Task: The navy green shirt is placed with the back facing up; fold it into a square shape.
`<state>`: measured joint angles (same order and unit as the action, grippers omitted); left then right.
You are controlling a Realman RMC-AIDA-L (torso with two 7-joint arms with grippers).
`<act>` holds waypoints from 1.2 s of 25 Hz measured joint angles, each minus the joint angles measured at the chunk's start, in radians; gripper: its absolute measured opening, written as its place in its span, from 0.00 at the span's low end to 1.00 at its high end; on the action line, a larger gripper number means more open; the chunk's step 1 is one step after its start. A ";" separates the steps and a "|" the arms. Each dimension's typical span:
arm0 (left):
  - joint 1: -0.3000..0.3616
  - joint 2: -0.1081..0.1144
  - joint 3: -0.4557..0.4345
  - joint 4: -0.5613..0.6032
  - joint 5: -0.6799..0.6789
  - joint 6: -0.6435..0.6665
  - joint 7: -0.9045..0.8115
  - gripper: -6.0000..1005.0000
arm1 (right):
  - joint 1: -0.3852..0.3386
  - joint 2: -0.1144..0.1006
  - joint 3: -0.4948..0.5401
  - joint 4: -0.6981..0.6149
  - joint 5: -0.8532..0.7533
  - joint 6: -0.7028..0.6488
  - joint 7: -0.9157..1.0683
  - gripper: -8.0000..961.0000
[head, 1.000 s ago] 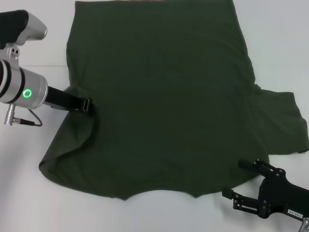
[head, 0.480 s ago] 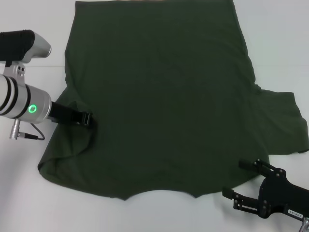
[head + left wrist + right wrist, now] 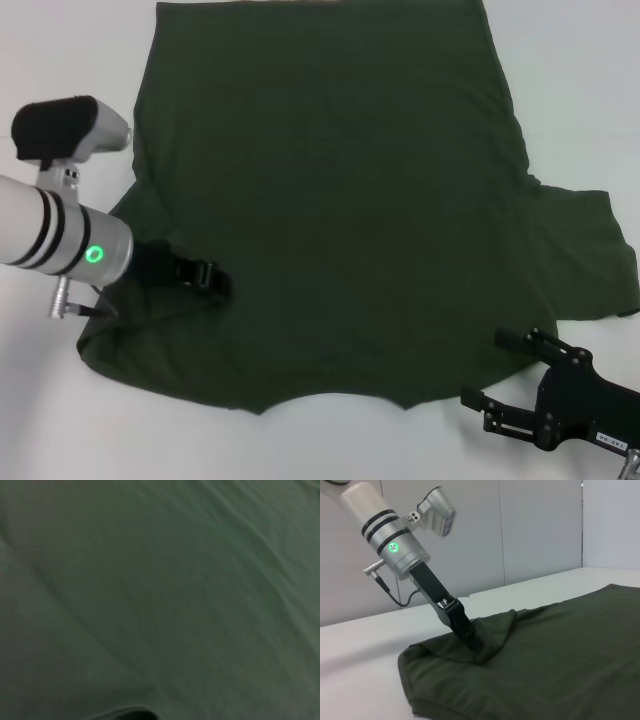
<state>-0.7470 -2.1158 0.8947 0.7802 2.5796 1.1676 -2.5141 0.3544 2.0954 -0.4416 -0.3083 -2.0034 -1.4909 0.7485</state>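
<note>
1. Centrally, we see the navy green shirt (image 3: pixel 340 200) spread flat on the white table (image 3: pixel 60 440).
2. At 9 o'clock, the left gripper (image 3: pixel 215 280) grasps its folded-over sleeve.
3. At 5 o'clock, the right gripper (image 3: pixel 505 375) rests released.

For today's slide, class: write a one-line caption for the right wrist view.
The left gripper presses into a raised fold of the navy green shirt on the white table.

Navy green shirt (image 3: pixel 340 200): soft matt cloth, faintly creased. Left gripper (image 3: pixel 212 280) matt black; right gripper (image 3: pixel 512 385) likewise. Table (image 3: pixel 60 420) smooth white.
</note>
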 joint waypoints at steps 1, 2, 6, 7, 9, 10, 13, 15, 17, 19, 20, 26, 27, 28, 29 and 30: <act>0.000 -0.004 -0.001 -0.001 -0.004 -0.001 0.002 0.15 | 0.000 0.000 0.000 0.000 0.000 0.001 0.000 0.96; 0.000 -0.008 -0.001 -0.002 -0.009 -0.001 0.002 0.19 | 0.000 0.000 0.000 0.000 0.000 0.001 0.000 0.96; 0.006 -0.016 -0.009 0.004 -0.022 0.000 -0.001 0.35 | 0.000 0.000 -0.001 0.000 0.000 0.001 0.000 0.96; 0.006 -0.016 -0.009 0.004 -0.022 0.000 -0.001 0.39 | 0.000 0.000 -0.002 0.000 0.000 0.001 0.000 0.96; 0.010 -0.012 -0.038 0.013 -0.023 0.031 -0.008 0.47 | -0.001 0.000 -0.001 0.000 0.000 -0.002 0.000 0.96; 0.012 -0.007 -0.070 0.021 -0.023 0.050 -0.010 0.51 | -0.002 0.000 -0.001 0.000 0.000 -0.003 0.000 0.96; 0.025 0.013 -0.222 0.036 -0.040 0.127 -0.011 0.61 | -0.005 -0.001 -0.001 0.000 0.000 -0.005 0.000 0.96; 0.036 0.027 -0.287 0.027 -0.065 0.142 -0.009 0.68 | -0.006 -0.002 0.000 0.000 0.000 -0.005 0.000 0.96; 0.058 0.051 -0.356 -0.009 -0.121 0.141 -0.006 0.73 | -0.005 -0.002 0.000 0.000 0.000 -0.004 0.000 0.96; 0.076 0.070 -0.385 -0.051 -0.173 0.130 -0.004 0.76 | -0.004 -0.002 0.000 0.000 -0.001 -0.003 0.000 0.96; 0.087 0.084 -0.393 -0.080 -0.200 0.118 -0.004 0.78 | -0.002 -0.002 0.000 0.000 -0.001 -0.002 0.000 0.96; 0.111 0.101 -0.397 -0.138 -0.229 0.042 -0.014 0.88 | 0.003 -0.002 -0.002 0.000 -0.002 0.002 0.000 0.96; 0.111 0.100 -0.397 -0.141 -0.229 0.038 -0.015 0.88 | 0.003 -0.002 -0.001 0.000 -0.002 0.002 0.000 0.96; 0.111 0.099 -0.397 -0.144 -0.229 0.029 -0.016 0.88 | 0.003 -0.002 -0.001 0.000 -0.002 0.002 0.000 0.96; 0.110 0.096 -0.397 -0.150 -0.229 0.018 -0.018 0.88 | 0.003 -0.001 -0.001 0.000 -0.002 0.002 0.000 0.96; 0.106 0.094 -0.397 -0.161 -0.230 0.004 -0.020 0.88 | 0.003 -0.001 -0.001 0.000 -0.002 0.002 0.000 0.96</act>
<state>-0.6411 -2.0222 0.4979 0.6195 2.3501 1.1712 -2.5337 0.3572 2.0945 -0.4427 -0.3083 -2.0052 -1.4893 0.7486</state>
